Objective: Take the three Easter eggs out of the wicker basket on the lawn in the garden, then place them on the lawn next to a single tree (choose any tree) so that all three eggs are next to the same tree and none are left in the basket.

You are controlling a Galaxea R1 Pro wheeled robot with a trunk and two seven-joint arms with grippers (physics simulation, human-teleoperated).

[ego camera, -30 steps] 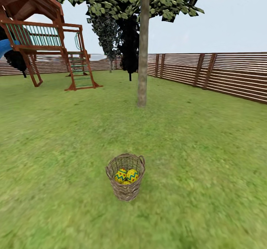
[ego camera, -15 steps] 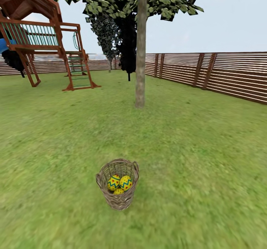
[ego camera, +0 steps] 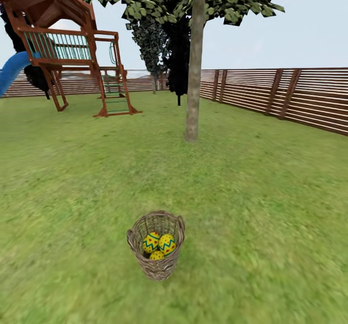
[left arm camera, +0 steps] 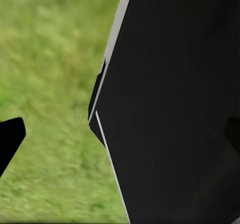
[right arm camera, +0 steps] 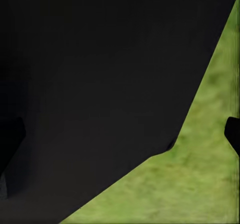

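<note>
Easter eggs (ego camera: 159,245), three small bright yellow ones with red dots and blue zigzag bands, lie together inside the small round tan-brown woven wicker basket (ego camera: 157,265), two side by side and the third lower, toward the near wall. In the head view the basket stands upright on the wide mottled green lawn (ego camera: 270,208), in the lower middle of the picture, its braided rim open to the sky and a small loop handle at its right side.

Well beyond the basket, and a little to its right, rises the tree with a thick, pale grey-brown mottled bare trunk (ego camera: 194,82); its broad green leaves spread across the top of the picture. Behind that trunk stand darker, narrower trees (ego camera: 179,58). Far off to the left is a reddish-brown wooden play frame (ego camera: 63,49) with a peaked roof, a ladder and a blue slide (ego camera: 12,70). A brown horizontal-slat wooden fence (ego camera: 290,97) runs along the right side and across the back of the garden.

In the left wrist view a large black body panel with a pale edge (left arm camera: 175,109) stands before blurred grass, with a dark fingertip at the edge. In the right wrist view a similar black panel (right arm camera: 100,94) covers most of the grass. Whether either gripper is spread or pressed together cannot be told.
</note>
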